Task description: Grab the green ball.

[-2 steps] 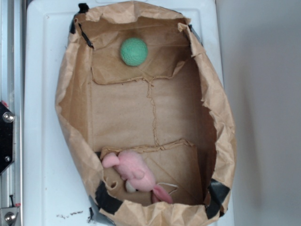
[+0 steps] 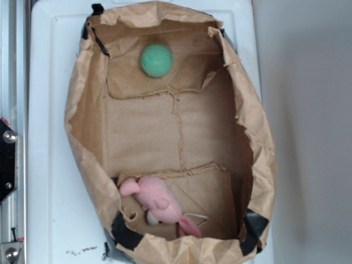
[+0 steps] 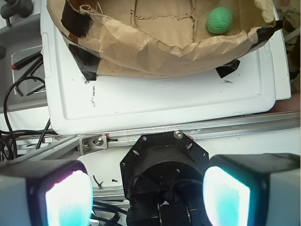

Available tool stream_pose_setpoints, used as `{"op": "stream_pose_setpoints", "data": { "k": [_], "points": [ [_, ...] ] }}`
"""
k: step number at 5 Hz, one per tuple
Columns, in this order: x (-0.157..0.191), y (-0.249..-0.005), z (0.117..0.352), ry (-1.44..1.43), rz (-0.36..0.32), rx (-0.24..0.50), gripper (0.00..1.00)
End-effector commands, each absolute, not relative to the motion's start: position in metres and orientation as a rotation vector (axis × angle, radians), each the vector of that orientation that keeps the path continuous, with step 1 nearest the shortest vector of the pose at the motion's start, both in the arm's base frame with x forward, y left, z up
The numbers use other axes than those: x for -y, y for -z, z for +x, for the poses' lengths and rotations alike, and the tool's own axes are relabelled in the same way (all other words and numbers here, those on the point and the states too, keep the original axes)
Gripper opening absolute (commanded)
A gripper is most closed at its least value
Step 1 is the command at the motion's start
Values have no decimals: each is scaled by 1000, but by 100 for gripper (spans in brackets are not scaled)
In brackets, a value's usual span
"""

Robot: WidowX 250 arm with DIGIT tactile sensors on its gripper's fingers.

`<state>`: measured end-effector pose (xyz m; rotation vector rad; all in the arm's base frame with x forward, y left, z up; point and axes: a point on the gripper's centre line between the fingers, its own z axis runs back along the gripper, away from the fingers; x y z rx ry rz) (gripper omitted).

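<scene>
Nothing grabbed yet — the whole reach is left to be made.

Nearest, in the wrist view, the gripper is seen spread wide with nothing between its pads, hanging over the black arm base, well short of the white tray. Beyond it, the torn paper bag lies open on that tray. Inside, seen from the exterior view, the pink plush toy rests at 6 o'clock; the green ball sits untouched at 12 o'clock.
</scene>
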<state>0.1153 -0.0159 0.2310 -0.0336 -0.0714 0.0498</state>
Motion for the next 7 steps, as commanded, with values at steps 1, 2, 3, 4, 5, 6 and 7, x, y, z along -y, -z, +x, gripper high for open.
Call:
{"op": "stream_pose_setpoints", "data": {
  "k": [1, 2, 3, 4, 5, 6, 7],
  "points": [
    [4, -217, 180, -163, -16, 94, 100],
    [-3, -208, 199, -135, 1, 122, 100],
    [-13, -199, 216, -103, 11, 164, 100],
    [-31, -182, 242, -124, 29, 186, 100],
    [-44, -172, 259, -160, 47, 180, 100],
    [-55, -163, 269, -185, 43, 153, 100],
    [-63, -153, 273, -171, 27, 154, 100]
  ]
}}
